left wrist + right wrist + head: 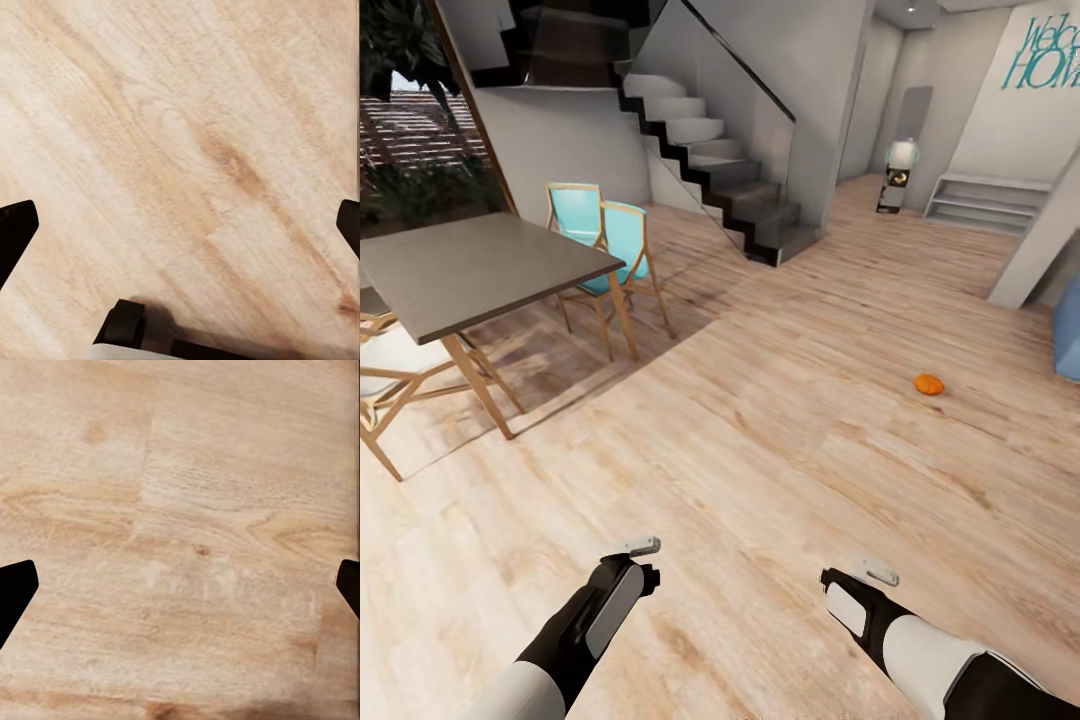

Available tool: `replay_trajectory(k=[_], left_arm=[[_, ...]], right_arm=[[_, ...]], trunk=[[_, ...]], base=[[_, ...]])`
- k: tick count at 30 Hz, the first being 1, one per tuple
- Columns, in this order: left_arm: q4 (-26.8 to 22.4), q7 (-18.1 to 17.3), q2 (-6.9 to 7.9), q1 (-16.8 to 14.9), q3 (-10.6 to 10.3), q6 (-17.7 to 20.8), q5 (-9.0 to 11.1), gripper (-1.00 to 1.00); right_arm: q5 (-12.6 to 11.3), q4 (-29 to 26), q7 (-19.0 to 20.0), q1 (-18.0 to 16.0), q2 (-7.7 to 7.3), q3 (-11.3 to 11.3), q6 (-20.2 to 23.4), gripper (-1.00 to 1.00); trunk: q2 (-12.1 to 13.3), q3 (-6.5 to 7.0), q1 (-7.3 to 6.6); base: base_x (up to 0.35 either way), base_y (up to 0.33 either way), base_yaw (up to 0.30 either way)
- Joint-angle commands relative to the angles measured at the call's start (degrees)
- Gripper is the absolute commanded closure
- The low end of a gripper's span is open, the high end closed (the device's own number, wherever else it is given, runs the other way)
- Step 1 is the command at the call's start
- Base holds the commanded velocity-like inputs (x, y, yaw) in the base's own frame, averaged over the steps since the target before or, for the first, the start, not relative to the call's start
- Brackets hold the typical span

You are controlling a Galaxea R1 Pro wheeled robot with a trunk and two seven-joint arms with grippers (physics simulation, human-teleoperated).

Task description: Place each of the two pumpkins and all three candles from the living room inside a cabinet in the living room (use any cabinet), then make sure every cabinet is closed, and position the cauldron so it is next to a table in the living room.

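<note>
Light wood plank floor (760,480), running across an open room. Staircase (710,150) with dark risers, at the far wall. Tall dining table (470,265) with grey top and wooden legs, on the left side; two turquoise chairs (605,235) behind it. Left gripper (180,225) and right gripper (180,585), low over bare boards, both released, fingers spread wide, nothing between them. One pumpkin (929,384), small and orange, lying on the floor ahead to the right, well apart from both arms.
</note>
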Motion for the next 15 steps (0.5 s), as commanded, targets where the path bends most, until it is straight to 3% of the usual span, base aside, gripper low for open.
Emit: replay_trajectory(k=[1, 15], left_arm=[[-0.1, 0.6, 0.04, 0.0, -0.2, 0.0, 0.6, -1.0], [-0.1, 0.6, 0.04, 0.0, -0.2, 0.0, 0.6, -1.0]], right_arm=[[-0.5, 0.0, -0.3, 0.0, 0.0, 0.5, -0.1, -1.0], [-0.5, 0.0, -0.2, 0.0, 0.0, 0.5, -0.1, -1.0]], trunk=[[0.0, -0.09, 0.0], [0.0, -0.74, 0.0]], base=[[0.0, 0.0, -0.247], [0.0, 0.0, -0.247]])
